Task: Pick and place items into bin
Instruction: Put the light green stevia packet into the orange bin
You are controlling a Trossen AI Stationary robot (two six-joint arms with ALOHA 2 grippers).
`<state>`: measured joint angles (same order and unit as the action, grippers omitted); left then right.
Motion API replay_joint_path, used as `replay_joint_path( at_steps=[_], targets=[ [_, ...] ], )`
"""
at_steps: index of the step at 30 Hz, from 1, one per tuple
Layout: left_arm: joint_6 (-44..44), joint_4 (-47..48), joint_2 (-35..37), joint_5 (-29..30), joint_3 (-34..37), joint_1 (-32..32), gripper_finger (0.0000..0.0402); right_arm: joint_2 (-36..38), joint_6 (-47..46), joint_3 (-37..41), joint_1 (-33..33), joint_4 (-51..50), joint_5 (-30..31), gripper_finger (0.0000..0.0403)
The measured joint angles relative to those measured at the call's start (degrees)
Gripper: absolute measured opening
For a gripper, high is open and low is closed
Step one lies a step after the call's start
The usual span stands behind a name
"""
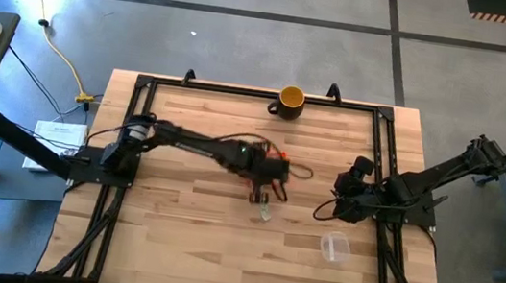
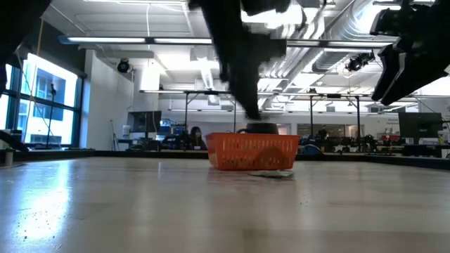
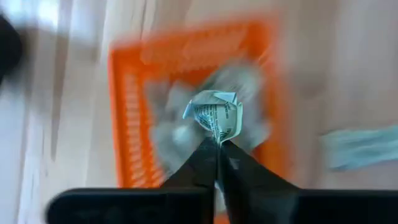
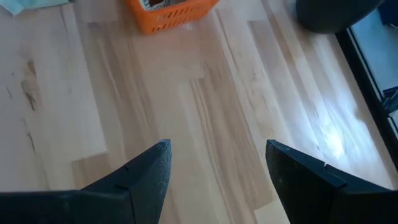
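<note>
Wrapped item, pale green and white crinkly piece [image 3: 216, 117], is pinched in the closed jaws of the left gripper [image 3: 219, 149], directly above the small orange perforated plastic bin [image 3: 127, 118] near the worktop's centre, so release should drop it inside. Another pale wrapped piece [image 1: 266, 212] lies just beside the bin. The right gripper [image 4: 214, 163] waits, jaws spread, near the right edge.

We see the orange bin [image 2: 251, 151] at mid-frame on the pale surface [image 2: 140, 204], a pale wrapped item [image 2: 275, 173] lying at its base. One dark arm [image 2: 235, 56] descends above it; another [image 2: 411, 56] hangs upper right.
</note>
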<state>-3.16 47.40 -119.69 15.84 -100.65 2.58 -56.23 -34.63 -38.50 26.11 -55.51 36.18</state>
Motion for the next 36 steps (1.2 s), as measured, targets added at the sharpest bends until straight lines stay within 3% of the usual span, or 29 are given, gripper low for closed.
replay_joint_path(
  at_steps=[3, 8, 11, 15, 20, 22, 29, 33, 36],
  targets=[
    [-0.31, -0.66, -0.20, 4.01, 2.86, -1.98, 0.0107, 0.00, 0.34, 0.00, 0.00, 1.08, -1.27, 0.0252],
    [-4.30, 3.02, 0.99, 2.72, 3.31, -3.03, 0.0231, -0.64, 4.81, 0.00, 0.02, 8.08, -7.93, 0.0252],
    [-4.68, 4.54, 3.87, -2.16, 3.18, -0.67, 0.0287, -2.50, 6.63, 0.00, -0.49, 13.23, -7.97, 0.0252],
    [-6.60, 6.25, 8.15, -9.31, 3.92, 3.68, 0.0332, -7.90, 6.71, -0.02, -3.68, 23.08, -11.02, 0.0252],
    [-12.35, 5.93, 16.43, -6.75, 13.09, 8.83, 0.0352, -18.65, -2.45, -0.16, -8.57, 40.06, -22.97, 0.0252],
    [-15.91, 4.21, 20.18, -6.58, 19.15, 10.52, 0.0353, -23.14, -5.29, -1.44, -8.61, 43.65, -23.99, 0.0252],
    [-19.24, -7.28, 32.49, -10.20, 36.55, 14.96, 0.0347, -38.42, -7.81, -13.80, -5.51, 42.88, -19.77, 0.0252],
    [-16.50, -6.83, 36.91, -8.72, 40.84, 15.72, 0.0348, -48.00, -10.45, -23.76, -4.96, 36.02, -14.40, 0.0252],
    [-14.78, -6.42, 38.86, -7.49, 42.46, 15.80, 0.0348, -54.91, -16.77, -30.03, -5.90, 28.52, -13.74, 0.0252]
  ],
)
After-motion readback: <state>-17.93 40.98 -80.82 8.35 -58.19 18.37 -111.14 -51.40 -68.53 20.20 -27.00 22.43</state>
